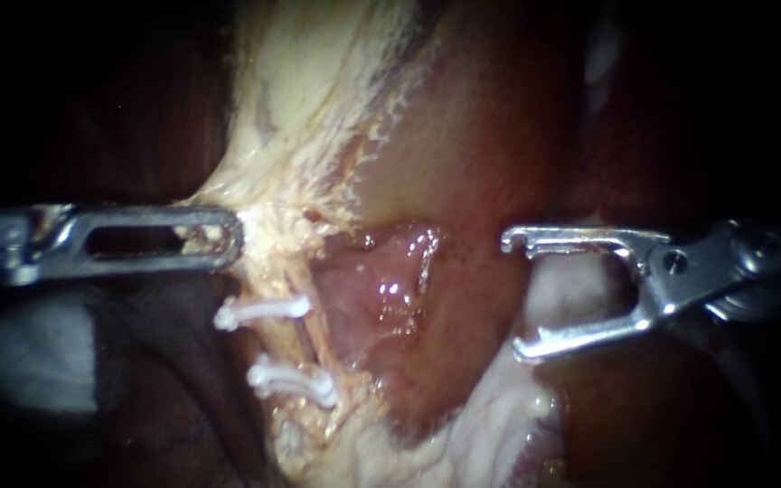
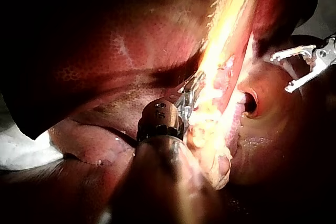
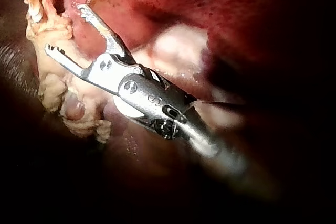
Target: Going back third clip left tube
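Right instrument (image 1: 510, 294), jaws spread and empty, clips (image 1: 264, 310) well ahead of them; best withdrawn straight back along its shaft.

The left instrument (image 1: 228, 239) and right instrument (image 1: 511, 294) are shiny metal, the clips (image 1: 262, 310) matt white plastic, the pale tissue (image 1: 318, 81) rough.

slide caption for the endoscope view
Right instrument, jaws open and empty, apart from white clips; left instrument holds pale tissue.
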Controlling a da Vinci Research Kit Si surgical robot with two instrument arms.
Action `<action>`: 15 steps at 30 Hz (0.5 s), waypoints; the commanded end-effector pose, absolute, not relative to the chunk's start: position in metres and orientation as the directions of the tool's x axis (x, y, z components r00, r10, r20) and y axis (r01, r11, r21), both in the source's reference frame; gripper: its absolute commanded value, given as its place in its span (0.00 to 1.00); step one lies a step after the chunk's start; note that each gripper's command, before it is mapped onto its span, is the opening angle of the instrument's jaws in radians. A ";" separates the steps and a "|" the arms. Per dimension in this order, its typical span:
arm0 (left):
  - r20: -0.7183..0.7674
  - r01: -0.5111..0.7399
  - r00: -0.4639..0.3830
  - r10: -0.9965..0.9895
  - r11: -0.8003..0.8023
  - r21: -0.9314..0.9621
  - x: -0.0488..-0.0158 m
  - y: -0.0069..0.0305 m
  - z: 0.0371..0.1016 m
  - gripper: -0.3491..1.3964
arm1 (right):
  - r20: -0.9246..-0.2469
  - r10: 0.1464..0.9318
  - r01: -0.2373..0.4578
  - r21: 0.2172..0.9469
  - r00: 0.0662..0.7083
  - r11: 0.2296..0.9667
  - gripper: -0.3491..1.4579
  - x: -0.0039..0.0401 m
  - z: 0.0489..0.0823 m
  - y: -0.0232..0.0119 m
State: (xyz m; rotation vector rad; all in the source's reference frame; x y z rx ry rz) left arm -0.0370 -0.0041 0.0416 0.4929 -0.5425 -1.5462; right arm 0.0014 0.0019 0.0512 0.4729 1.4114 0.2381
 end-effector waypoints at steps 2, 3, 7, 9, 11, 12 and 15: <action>0.022 0.792 -0.046 -0.999 -0.024 0.610 -0.0373 -0.0043 0.0423 0.00 | -0.887 0.434 0.118 0.453 0.156 0.884 0.53 0.0014 0.0511 0.0018; 0.025 0.793 -0.048 -0.999 -0.023 0.608 -0.0374 -0.0044 0.0426 0.00 | -0.887 0.434 0.118 0.453 0.155 0.884 0.53 0.0015 0.0510 0.0018; 0.024 0.787 -0.045 -0.999 -0.020 0.617 -0.0383 -0.0048 0.0444 0.00 | -0.887 0.434 0.117 0.453 0.155 0.884 0.53 0.0016 0.0512 0.0018; 0.025 0.785 -0.043 -0.999 -0.019 0.619 -0.0389 -0.0051 0.0453 0.00 | -0.882 0.445 0.114 0.464 0.158 0.879 0.53 0.0017 0.0512 0.0018; 0.022 0.781 -0.040 -0.999 -0.018 0.624 -0.0399 -0.0055 0.0463 0.00 | -0.876 0.456 0.111 0.475 0.161 0.873 0.53 0.0019 0.0512 0.0018; 0.019 0.778 -0.037 -0.999 -0.017 0.628 -0.0403 -0.0056 0.0467 0.00 | -0.872 0.461 0.109 0.480 0.162 0.870 0.53 0.0020 0.0512 0.0018; 0.017 0.775 -0.036 -0.999 -0.017 0.632 -0.0418 -0.0060 0.0477 0.00 | -0.869 0.467 0.107 0.486 0.162 0.868 0.53 0.0022 0.0512 0.0018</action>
